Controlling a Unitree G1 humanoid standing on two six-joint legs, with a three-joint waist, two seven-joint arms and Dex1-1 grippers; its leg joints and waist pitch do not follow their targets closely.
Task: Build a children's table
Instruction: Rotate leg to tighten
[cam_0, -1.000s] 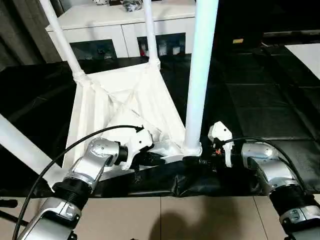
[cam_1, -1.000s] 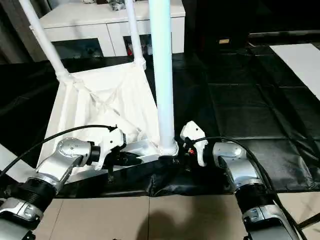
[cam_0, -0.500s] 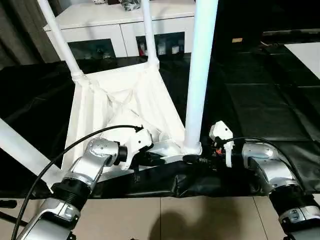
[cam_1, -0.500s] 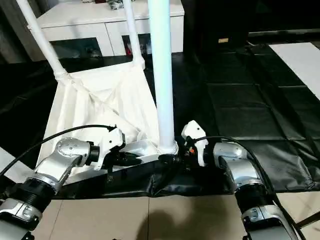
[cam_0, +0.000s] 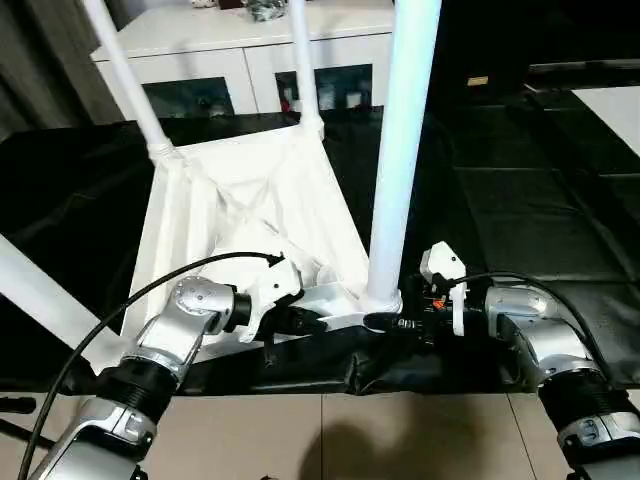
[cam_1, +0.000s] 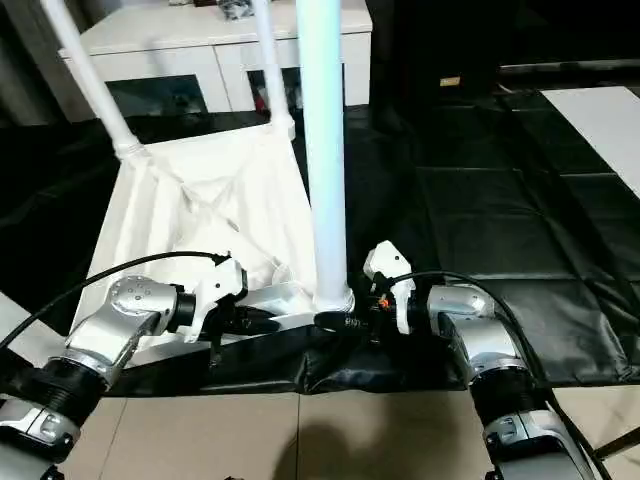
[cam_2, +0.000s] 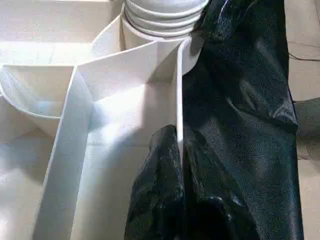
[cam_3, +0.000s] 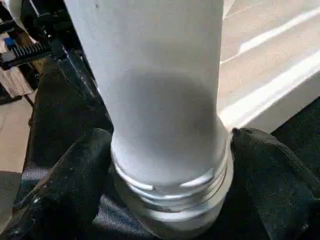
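Black plastic sheeting (cam_0: 520, 200) covers the floor here, with a white cabinet with dark glass doors (cam_0: 250, 60) at the back – and in the middle lies the white plastic rectangular tabletop (cam_0: 250, 215), upside down, ribbed underside facing up. Two long white tapered tube legs (cam_0: 130, 80) stand in the far corner sockets, another leg runs off at the near left, and the big one up front is the near white tube leg (cam_0: 400, 150), rising straight out of its round corner socket (cam_0: 382, 298).

The left gripper (cam_0: 305, 320) has its black fingers (cam_2: 165, 200) pinched together on the thin rim wall of the tabletop, pinning that near edge. The right gripper (cam_1: 350, 322) sits at the base of the near leg – its black fingers (cam_3: 75, 180) stand wide apart, one on each side of the threaded end; whether they press on it I cannot tell.

This looks like the last leg being screwed in, with thread rings showing above the socket. Next up, I'd say: close on the leg's base, twist, release, re-grip, while the left keeps the tabletop from turning
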